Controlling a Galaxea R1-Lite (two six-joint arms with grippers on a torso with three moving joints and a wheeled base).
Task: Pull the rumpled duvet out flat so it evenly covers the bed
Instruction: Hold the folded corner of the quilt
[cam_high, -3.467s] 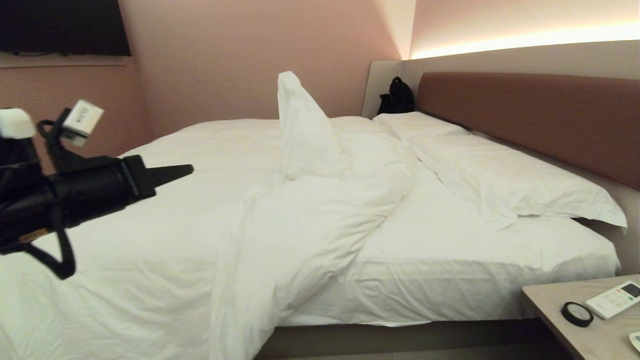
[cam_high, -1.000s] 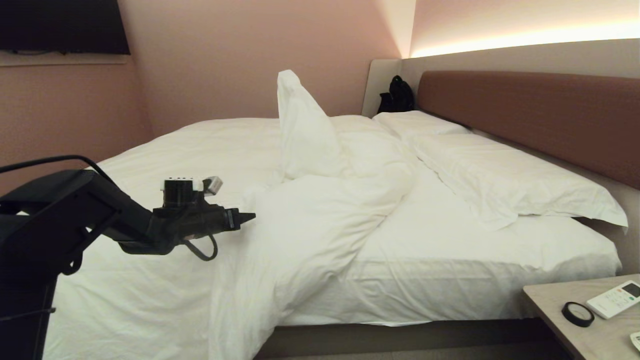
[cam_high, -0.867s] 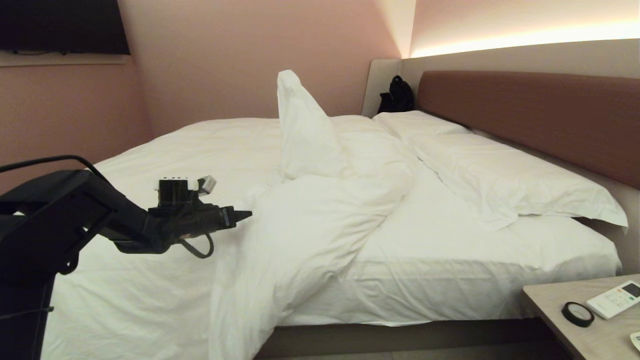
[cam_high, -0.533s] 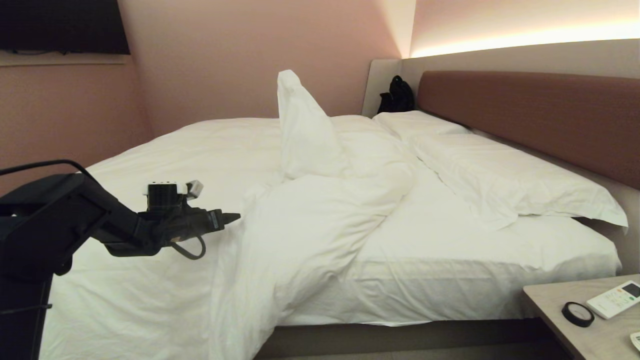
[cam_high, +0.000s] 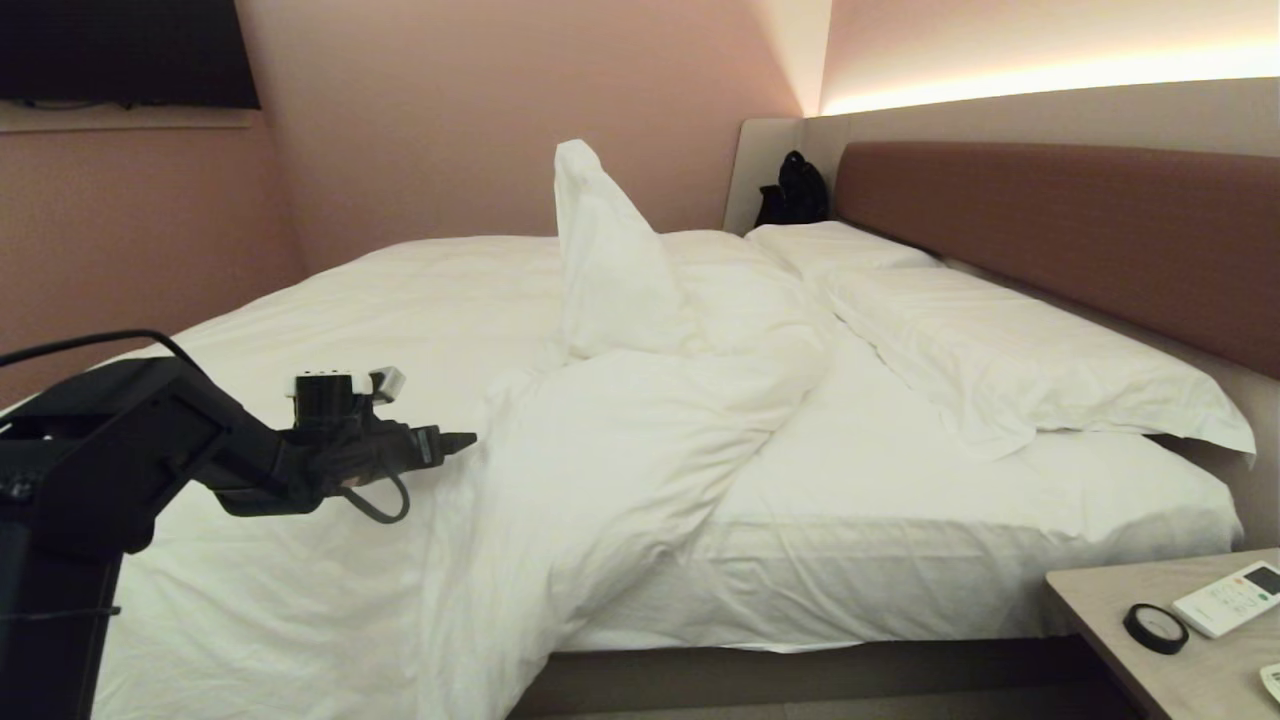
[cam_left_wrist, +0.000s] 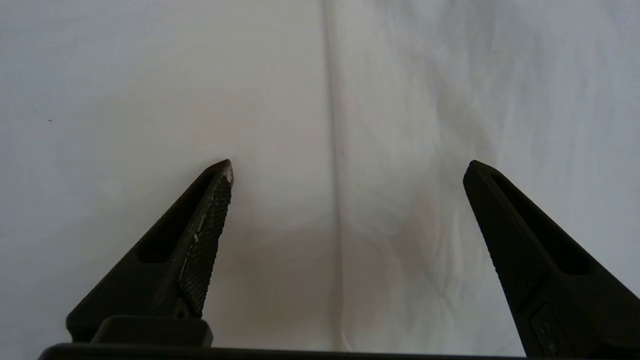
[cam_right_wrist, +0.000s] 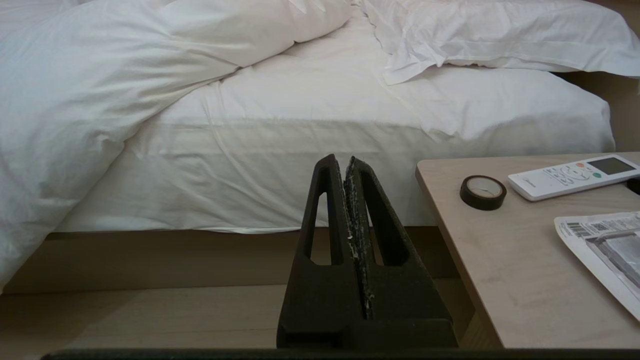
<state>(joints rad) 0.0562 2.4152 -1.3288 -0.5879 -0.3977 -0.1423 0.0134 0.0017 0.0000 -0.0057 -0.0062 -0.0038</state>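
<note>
Duvet (cam_high: 620, 440): white woven cloth, matt, puffy, finely creased; pillows (cam_high: 1010, 350): same matt white cloth, flat flanged edges; mattress sheet (cam_high: 900, 540): thin white cloth, taut, faint wrinkles; headboard (cam_high: 1060, 235): brown padded upholstery, matt, smooth, whether cloth or leatherette cannot be told; left gripper (cam_left_wrist: 347, 210): black matt plastic, fingers (cam_left_wrist: 205, 245) with a fine knurled rubbery inner face, scuffed pale at the edge; right gripper (cam_right_wrist: 347, 162): same black matt material, pads flecked with whitish wear; bedside table (cam_right_wrist: 500, 265): pale wood-grain top, smooth, low sheen; remote (cam_right_wrist: 575, 176): white plastic, slightly glossy; tape roll (cam_right_wrist: 483, 192): black, matt.
</note>
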